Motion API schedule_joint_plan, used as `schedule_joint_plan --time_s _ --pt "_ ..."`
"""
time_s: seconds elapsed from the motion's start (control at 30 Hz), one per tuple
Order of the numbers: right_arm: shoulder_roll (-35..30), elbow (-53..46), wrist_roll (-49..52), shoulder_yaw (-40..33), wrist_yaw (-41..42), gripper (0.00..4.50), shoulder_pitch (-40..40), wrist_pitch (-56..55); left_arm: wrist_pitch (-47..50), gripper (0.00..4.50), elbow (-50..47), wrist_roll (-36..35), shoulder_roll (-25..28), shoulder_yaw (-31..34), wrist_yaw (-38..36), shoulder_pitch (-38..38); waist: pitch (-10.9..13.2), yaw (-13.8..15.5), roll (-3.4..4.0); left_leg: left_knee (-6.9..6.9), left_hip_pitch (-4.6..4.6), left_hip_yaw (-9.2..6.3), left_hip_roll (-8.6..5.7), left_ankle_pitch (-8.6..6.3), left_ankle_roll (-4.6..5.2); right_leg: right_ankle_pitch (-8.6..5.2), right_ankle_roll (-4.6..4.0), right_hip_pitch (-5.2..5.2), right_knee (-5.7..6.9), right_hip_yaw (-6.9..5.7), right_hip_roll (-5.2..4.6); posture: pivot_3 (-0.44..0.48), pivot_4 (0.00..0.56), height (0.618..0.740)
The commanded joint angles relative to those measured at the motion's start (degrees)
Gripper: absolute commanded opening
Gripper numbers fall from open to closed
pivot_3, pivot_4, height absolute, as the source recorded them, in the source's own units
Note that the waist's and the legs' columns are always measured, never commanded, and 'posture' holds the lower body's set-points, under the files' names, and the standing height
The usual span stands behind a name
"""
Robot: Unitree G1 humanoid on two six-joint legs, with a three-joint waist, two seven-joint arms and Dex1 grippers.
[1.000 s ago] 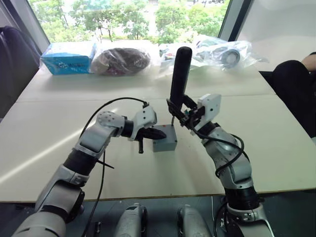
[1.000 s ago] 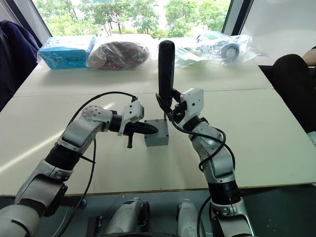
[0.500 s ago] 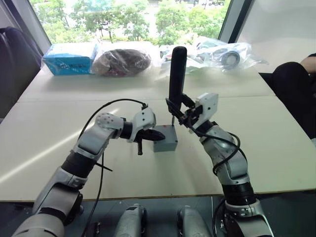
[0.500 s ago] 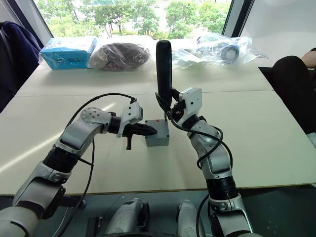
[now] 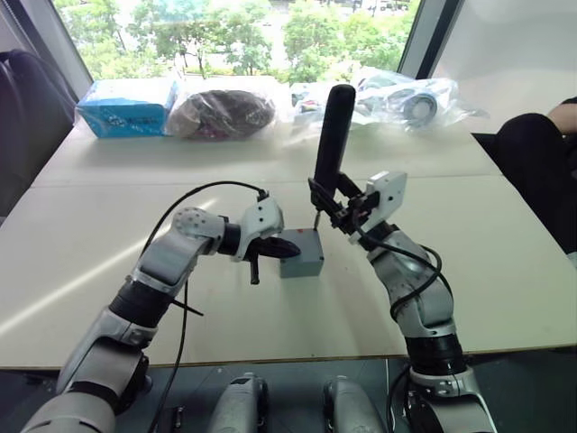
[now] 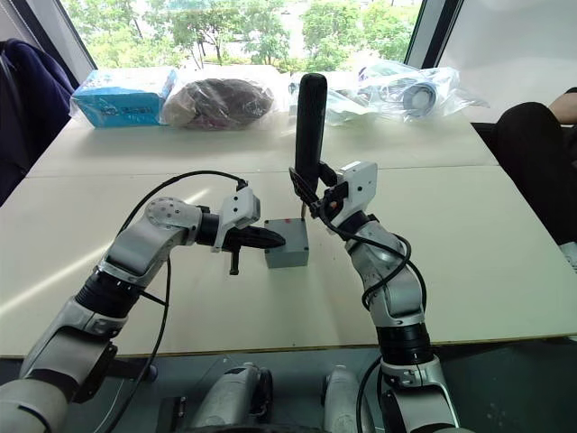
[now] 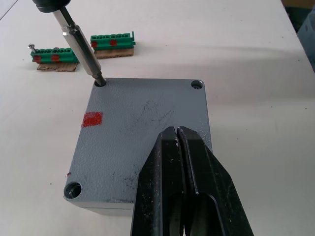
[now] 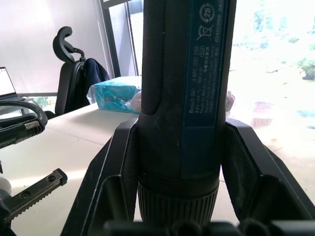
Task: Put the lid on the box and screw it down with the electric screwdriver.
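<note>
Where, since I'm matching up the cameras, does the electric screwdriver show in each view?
Left eye view: the electric screwdriver stands upright at centre, held by the right gripper.
Right eye view: upright at centre.
Left wrist view: its metal bit slants down to a corner hole.
Right wrist view: its black barrel between the fingers.
Shared landmark: the lid under the bit.

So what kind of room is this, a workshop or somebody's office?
Probably an office or lab used as a test bench: a plain white table by a big window onto trees, an office chair, and bagged parts along the table's far edge.
</note>
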Motion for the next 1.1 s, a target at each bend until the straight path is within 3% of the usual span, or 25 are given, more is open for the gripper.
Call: schedule_joint_plan --time_s 0.03,0.33,1.1 --pt "1.0 3.3 -0.8 1.5 0.4 1.81 3.4 0.8 0.9 0.00 -0.7 0.8 0.5 -0.3 0.5 1.0 -0.1 0.0 -0.08 -0.02 0.02 0.00 0.00 0.00 0.00 -0.01 -0.01 0.01 0.00 0.00 -0.01 0.000 0.150 0.740" --pt "0.0 7.2 -5.3 4.2 -0.1 1.81 5.7 0.3 0.8 0.00 -0.1 1.0 0.4 -0.8 0.3 1.0 -0.7 -0.1 -0.29 -0.55 0.55 0.05 -0.01 -0.02 -0.02 -0.10 -0.16 0.14 -0.33 0.00 -0.12 0.000 0.150 0.740" --pt "1.3 4.0 -3.1 3.7 -0.2 1.81 6.7 0.4 0.2 0.00 1.3 1.4 0.2 -1.4 -0.3 2.1 -1.3 -0.1 -0.29 -1.01 0.58 -0.01 0.05 -0.11 -0.16 -0.18 -0.35 0.20 -0.93 0.05 -0.44 0.000 0.150 0.740"
